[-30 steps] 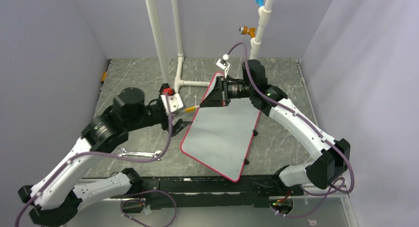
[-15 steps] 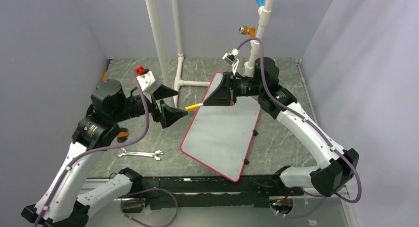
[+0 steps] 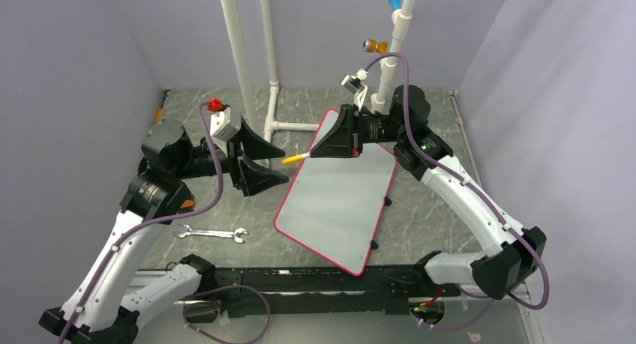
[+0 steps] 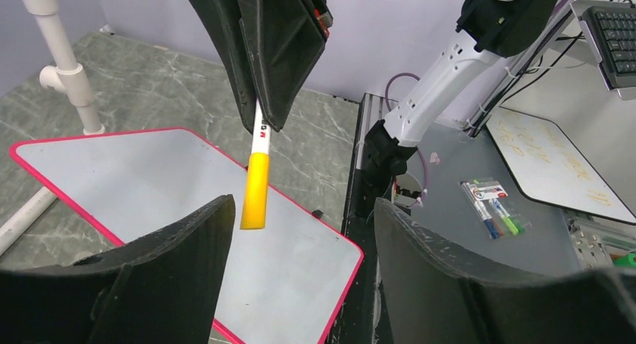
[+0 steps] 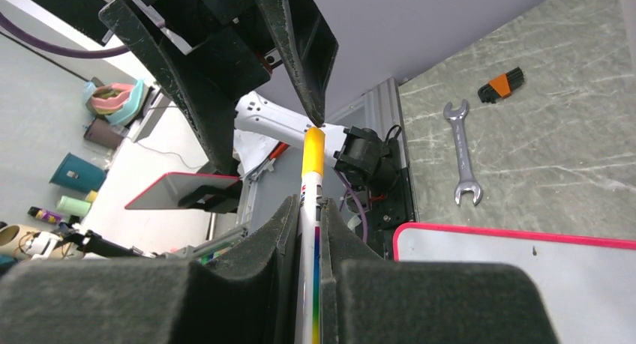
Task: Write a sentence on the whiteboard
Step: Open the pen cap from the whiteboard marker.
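**A:** Yellow-capped white marker, held out level in the air. Why wasn't it pointed down at the board?

**B:** Because the cap was on. The right gripper had its black fingers clamped tight on the white barrel. The capped end stuck out toward the left gripper. I judged that the cap had to come off before any writing.

**A:** And the left one?

**B:** Its jaws stood wide apart and held nothing. The cap was lined up with the gap between them and touched neither finger. That spread looked meant for closing on the cap while the right arm kept the barrel firm.

**A:** Where was the board?

**B:** The large pale grey whiteboard with the thin red rim lay flat on the grey-green marbled table. It was turned at a slant between the two arms, and the marker hung above its far left edge. Its face was bare. No sentence showed on it, so the lettering was not yet begun.

**A:** Anything in the way?

**B:** A silver open-ended wrench lay near the left arm, well apart from the board. The risk, I thought, was a crooked pinch. If the left fingers closed off-centre, the cap could twist the marker in the right grip.
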Robot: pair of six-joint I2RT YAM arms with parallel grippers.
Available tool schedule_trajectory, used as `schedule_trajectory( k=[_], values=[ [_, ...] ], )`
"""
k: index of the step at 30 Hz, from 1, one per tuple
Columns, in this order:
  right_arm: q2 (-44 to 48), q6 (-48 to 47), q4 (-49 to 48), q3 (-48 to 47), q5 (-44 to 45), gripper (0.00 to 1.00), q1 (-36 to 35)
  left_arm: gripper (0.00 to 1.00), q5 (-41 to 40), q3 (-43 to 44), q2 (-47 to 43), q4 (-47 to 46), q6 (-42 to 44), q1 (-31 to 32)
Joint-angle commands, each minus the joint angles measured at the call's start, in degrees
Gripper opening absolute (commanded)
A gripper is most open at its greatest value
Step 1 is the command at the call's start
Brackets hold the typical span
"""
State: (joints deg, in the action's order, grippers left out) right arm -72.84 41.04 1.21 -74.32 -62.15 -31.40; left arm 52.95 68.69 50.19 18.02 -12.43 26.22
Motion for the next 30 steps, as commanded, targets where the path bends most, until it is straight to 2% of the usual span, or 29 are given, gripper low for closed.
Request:
schedule_trajectory(
  k=[1, 5, 12, 15, 20, 22, 23, 26, 30],
  values=[
    [1.7, 1.0, -3.9, -2.1, -1.8, 0.00, 0.3, 0.70, 2.4, 0.3, 1.8, -4.1, -1.2, -0.3],
    [1.8, 1.2, -4.2, -2.3, -1.8, 0.00, 0.3, 0.65, 2.4, 0.1, 2.7, -5.3, -1.6, -0.3],
    [1.9, 1.0, -4.1, -2.8, -2.3, 0.00, 0.3, 0.37, 2.8, 0.0, 4.6, -8.1, -3.2, 0.6],
    [2.2, 1.0, -4.3, -2.7, -2.4, 0.00, 0.4, 0.29, 1.9, 0.4, 5.4, -7.7, -2.4, 2.0],
    [3.0, 1.0, -4.8, -1.9, -2.3, 0.00, 0.7, 0.34, 1.2, 1.3, 6.7, -5.9, -1.2, 3.7],
    [3.2, 1.3, -5.2, -1.7, -2.5, 0.00, 0.9, 0.32, 0.9, 1.2, 6.8, -5.9, -1.0, 4.1],
    [3.2, 1.3, -5.3, -1.6, -2.6, 0.00, 1.0, 0.28, 0.8, 1.1, 6.8, -5.9, -1.0, 4.2],
    [3.5, 1.2, -5.0, -1.4, -2.7, 0.00, 1.1, 0.00, 0.6, 1.1, 6.7, -6.3, -1.1, 4.3],
    [3.6, 1.0, -4.9, -1.2, -3.0, 0.00, 1.2, 0.00, 0.7, 1.0, 5.8, -7.1, -1.1, 4.4]
  ],
)
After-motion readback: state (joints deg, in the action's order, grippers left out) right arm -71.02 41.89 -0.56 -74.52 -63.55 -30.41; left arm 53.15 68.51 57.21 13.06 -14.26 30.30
